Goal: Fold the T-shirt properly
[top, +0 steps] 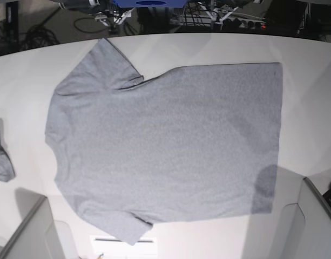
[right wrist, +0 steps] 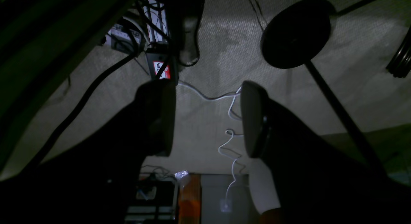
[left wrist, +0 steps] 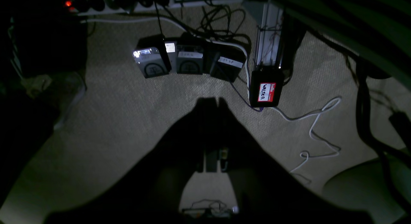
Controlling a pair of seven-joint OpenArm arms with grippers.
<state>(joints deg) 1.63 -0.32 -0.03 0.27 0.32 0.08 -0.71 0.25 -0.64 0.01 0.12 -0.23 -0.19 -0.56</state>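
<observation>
T-shirt (top: pixel 165 145) lies flat; both arms hang floorward, off-table.

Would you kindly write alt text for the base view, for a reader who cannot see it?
A plain heather-grey T-shirt lies spread flat and unfolded on a white table, collar toward the view's left and hem toward the right, both sleeves out. A smaller grey cloth sits at the left edge, apart from the shirt. Both end effectors appear at the top edge of this view.
</observation>
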